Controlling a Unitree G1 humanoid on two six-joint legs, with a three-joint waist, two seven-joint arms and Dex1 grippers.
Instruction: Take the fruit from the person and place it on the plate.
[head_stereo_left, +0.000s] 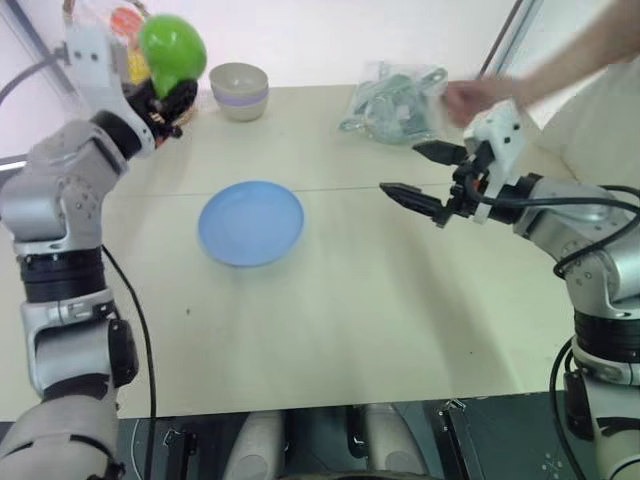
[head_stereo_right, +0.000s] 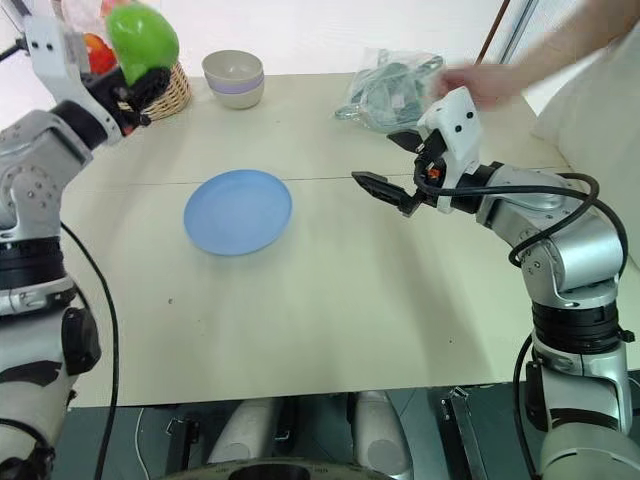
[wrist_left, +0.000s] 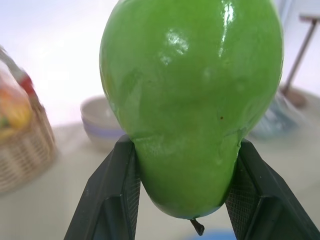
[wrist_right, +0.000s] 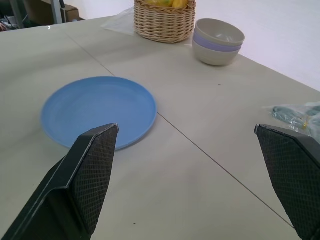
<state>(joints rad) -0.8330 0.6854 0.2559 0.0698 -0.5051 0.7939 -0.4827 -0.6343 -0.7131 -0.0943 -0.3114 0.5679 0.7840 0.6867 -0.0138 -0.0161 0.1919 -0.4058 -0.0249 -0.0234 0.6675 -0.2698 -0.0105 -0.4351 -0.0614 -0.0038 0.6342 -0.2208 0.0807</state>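
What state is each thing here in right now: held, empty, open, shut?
Fruit: held up above the table by the left gripper, shut on it.
Right gripper: open, holding nothing.
Plate: empty, flat on the table.
Bowl: upright on the table.
Person's hand: over the far table edge, holds nothing I can see.

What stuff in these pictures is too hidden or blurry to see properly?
- The person's hand: blurred in both eye views; the arm is cut off by the picture's edge.
- The basket: partly hidden behind the green fruit and the left gripper in the eye views.
- The clear bag: its contents are unclear.
- The plate: only a sliver shows under the fruit in the left wrist view.
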